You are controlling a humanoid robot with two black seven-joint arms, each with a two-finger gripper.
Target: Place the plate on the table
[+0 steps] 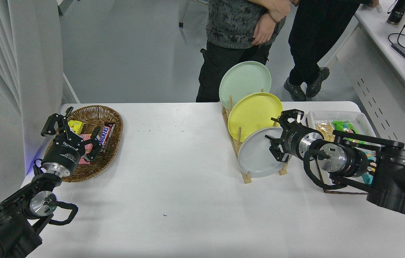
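The light-grey plate (258, 156) stands on edge in the front slot of a wooden rack (246, 175) on the white table (181, 186). Behind it in the rack stand a yellow plate (254, 114) and a mint-green plate (244, 81). My right gripper (278, 135) is open at the grey plate's right rim, its fingers spread above and below that edge, holding nothing. My left gripper (71, 130) is open and parked at the lower left, over a wicker basket.
The wicker basket (111, 122) with snack bars sits at the table's left. A white tray (358, 116) of snacks sits at the right, behind my right arm. Two people (240, 32) stand at the far side.
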